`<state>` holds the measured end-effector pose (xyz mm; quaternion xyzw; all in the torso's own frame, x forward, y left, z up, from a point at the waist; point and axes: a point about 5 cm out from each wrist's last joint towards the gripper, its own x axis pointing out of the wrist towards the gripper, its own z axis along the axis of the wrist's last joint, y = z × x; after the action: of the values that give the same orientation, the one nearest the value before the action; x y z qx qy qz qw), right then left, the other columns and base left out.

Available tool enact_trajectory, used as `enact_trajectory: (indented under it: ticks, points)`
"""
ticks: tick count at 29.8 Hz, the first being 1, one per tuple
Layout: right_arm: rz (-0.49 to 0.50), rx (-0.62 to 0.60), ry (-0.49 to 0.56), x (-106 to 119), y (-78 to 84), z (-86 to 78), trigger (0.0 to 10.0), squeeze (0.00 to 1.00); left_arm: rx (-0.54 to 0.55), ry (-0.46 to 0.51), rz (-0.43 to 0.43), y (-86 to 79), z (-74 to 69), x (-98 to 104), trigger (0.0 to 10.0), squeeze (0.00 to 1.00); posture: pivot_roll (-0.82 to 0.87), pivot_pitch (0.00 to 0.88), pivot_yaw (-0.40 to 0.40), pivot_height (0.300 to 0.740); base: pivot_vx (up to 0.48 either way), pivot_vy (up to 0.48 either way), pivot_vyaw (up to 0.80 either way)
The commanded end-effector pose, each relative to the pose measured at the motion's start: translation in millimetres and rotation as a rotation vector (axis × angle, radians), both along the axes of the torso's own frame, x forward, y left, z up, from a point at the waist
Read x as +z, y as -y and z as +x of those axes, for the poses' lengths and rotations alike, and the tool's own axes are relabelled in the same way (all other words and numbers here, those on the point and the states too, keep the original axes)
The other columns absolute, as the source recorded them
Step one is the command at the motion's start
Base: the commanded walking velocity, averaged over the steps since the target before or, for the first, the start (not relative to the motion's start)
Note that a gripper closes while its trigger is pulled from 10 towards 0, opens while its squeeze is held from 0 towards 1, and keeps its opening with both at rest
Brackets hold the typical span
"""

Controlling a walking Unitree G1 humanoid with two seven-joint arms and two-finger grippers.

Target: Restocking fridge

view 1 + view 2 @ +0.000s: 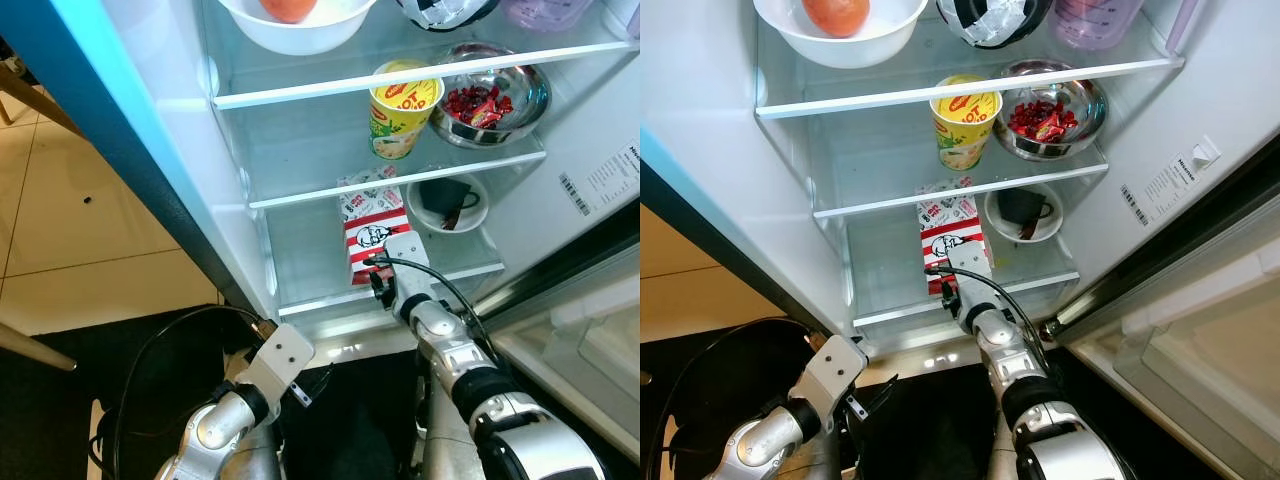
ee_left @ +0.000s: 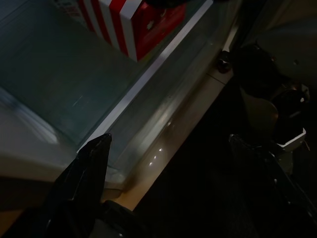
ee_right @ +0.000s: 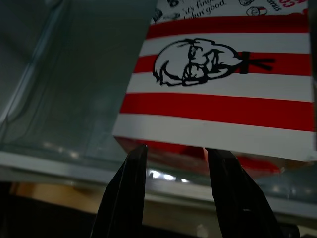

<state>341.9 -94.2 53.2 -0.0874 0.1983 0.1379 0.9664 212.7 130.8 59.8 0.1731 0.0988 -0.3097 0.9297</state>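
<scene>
A red-and-white striped carton [image 1: 372,232] with a printed face stands on the lowest glass shelf [image 1: 305,245] of the open fridge, close to the shelf's front edge. My right gripper [image 3: 177,151] is just in front of the carton's bottom near edge. It is open, its two black fingers [image 3: 130,183] a little apart with nothing between them. In the head view the right gripper [image 1: 385,285] touches or nearly touches the carton's front. My left gripper [image 2: 169,140] hangs open below the shelf edge, its arm [image 1: 275,362] low in front of the fridge.
On the shelf above stand a yellow noodle cup [image 1: 403,105] and a steel bowl of red wrapped pieces [image 1: 490,100]. A small white bowl [image 1: 448,200] sits right of the carton. The fridge's blue-edged side wall is on the left, its open door on the right.
</scene>
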Motion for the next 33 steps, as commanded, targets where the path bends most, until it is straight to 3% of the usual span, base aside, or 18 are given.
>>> enact_trajectory:
  ticks: [1,13,23,33]
  points:
    - [0.002,-0.009,-0.029,-8.9,-0.4,-5.5,10.0,0.0,-0.004,-0.022,0.012,-1.4,-6.9,-4.0,10.0,0.0,0.13,0.332,-0.027,0.517,0.0,0.0,0.0]
    - [0.003,-0.01,-0.008,2.1,-8.1,4.0,10.0,0.0,0.008,-0.024,0.02,-5.3,-10.3,-2.2,10.0,0.0,0.15,0.348,-0.022,0.517,0.0,0.0,0.0]
    - [-0.034,-0.083,0.065,24.8,10.9,22.7,10.0,0.0,0.029,-0.021,0.033,-12.1,-10.3,0.1,10.0,0.0,0.17,0.349,-0.018,0.517,0.0,0.0,0.0]
    - [-0.039,-0.097,0.045,13.8,21.1,16.2,10.0,0.0,0.025,-0.017,0.021,-4.9,-5.1,-1.3,10.0,0.0,0.13,0.329,-0.027,0.517,0.0,0.0,0.0]
